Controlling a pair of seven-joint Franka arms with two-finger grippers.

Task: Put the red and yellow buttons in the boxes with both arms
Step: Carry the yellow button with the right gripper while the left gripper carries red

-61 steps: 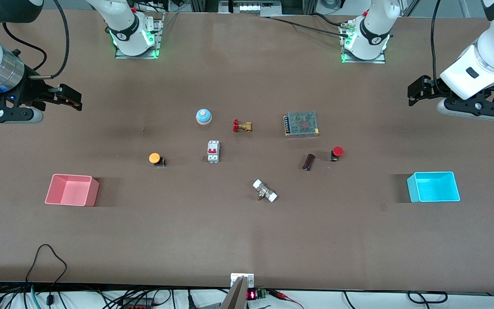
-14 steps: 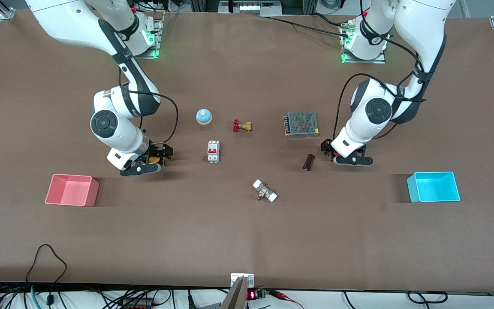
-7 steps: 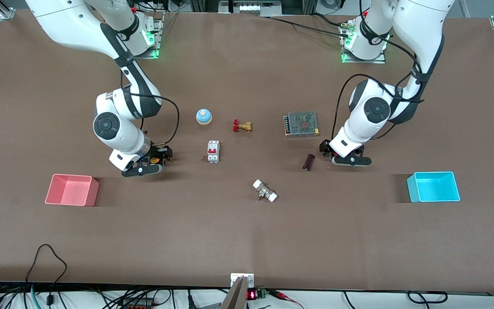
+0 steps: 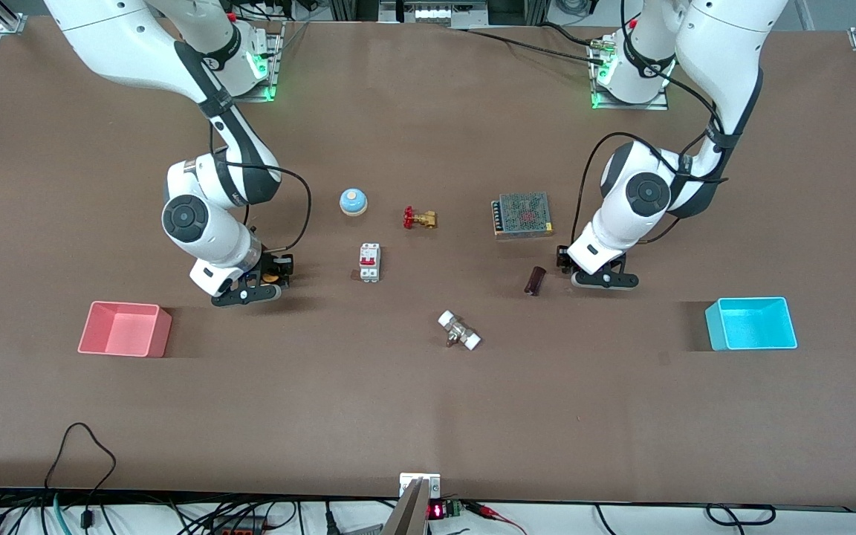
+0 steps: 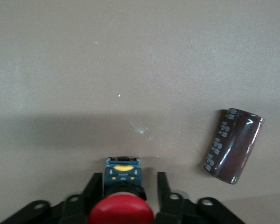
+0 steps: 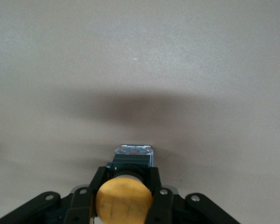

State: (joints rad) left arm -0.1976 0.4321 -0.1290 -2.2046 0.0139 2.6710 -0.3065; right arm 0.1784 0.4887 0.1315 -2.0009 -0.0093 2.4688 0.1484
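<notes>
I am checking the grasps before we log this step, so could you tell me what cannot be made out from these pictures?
- Red button: front view, hidden under the left gripper; left wrist view, cap cut off by the edge.
- Yellow button: front view, only a sliver beside the right gripper; right wrist view, cap cut off.
- Whether either button is off the table: neither view shows.

Red button cap (image 5: pixel 122 209), orange-yellow button cap (image 6: pixel 124 202), pink-red box (image 4: pixel 124 329), cyan box (image 4: pixel 751 324), brown table (image 4: pixel 428 416)
</notes>
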